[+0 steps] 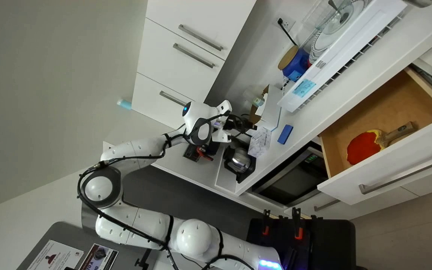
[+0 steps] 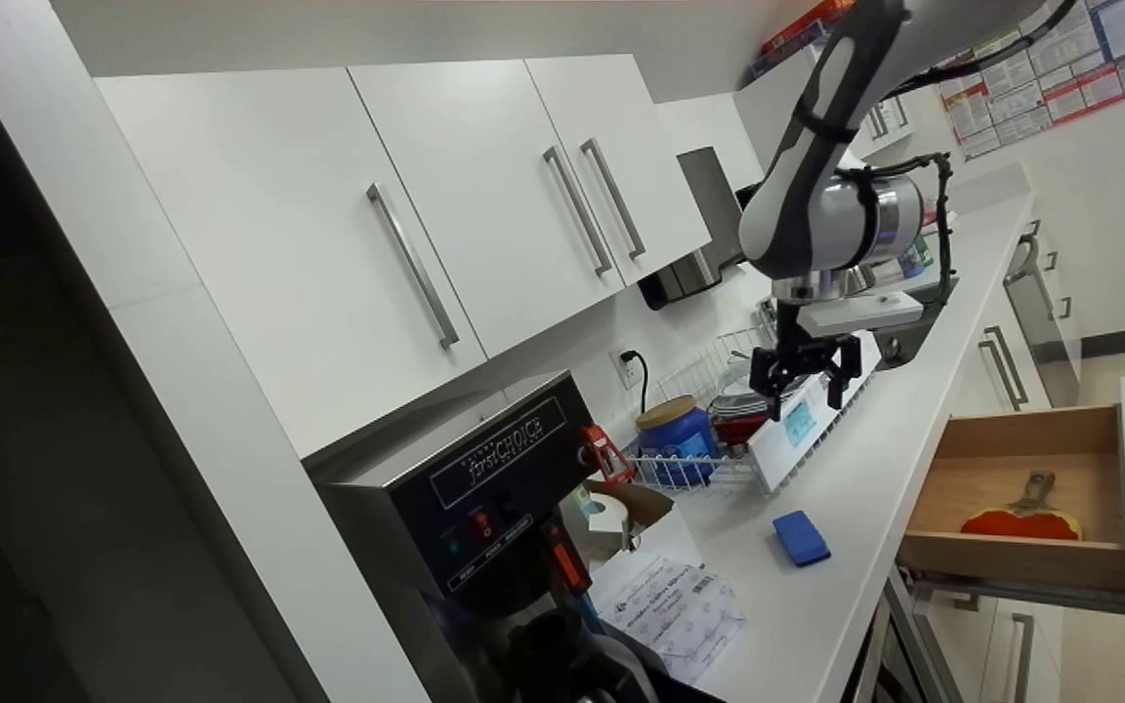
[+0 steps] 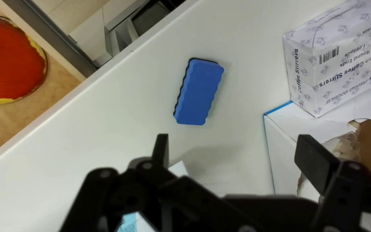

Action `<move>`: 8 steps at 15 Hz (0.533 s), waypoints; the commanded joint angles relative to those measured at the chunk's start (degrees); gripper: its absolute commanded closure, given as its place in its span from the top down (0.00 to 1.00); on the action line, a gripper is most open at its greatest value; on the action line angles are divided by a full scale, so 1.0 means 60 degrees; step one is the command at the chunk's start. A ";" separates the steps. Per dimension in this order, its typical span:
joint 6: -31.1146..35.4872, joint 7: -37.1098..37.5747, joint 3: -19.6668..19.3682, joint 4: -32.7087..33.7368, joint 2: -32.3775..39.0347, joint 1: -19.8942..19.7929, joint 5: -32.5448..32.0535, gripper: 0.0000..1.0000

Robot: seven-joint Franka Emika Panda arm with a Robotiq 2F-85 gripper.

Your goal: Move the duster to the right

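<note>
The duster is a blue block with wavy long sides and a thin black edge. It lies flat on the white counter in both exterior views (image 1: 285, 134) (image 2: 802, 538). In the wrist view the duster (image 3: 200, 91) lies above and left of the space between the fingers. My gripper (image 2: 807, 398) hangs over the counter, above the duster's height. In the wrist view the gripper (image 3: 233, 143) has its two fingers wide apart with nothing between them. It is apart from the duster, and no part of the duster is hidden there.
A coffee stirrers box (image 3: 343, 61) rests on an open white carton (image 3: 282, 151) beside the duster. A dish rack with a white front panel (image 2: 807, 425) stands behind. An open drawer (image 2: 1021, 547) holds a red and yellow thing (image 2: 1021, 524). A coffee machine (image 2: 484, 498) stands at the counter's end.
</note>
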 commanded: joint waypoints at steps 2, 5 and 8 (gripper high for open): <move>0.0351 0.1908 0.0523 0.1645 0.2295 -0.0249 -0.0749 1.00; 0.0485 0.3230 0.0504 0.2277 0.3299 -0.0104 -0.1772 1.00; 0.0580 0.3983 0.0410 0.2696 0.4091 0.0078 -0.2362 1.00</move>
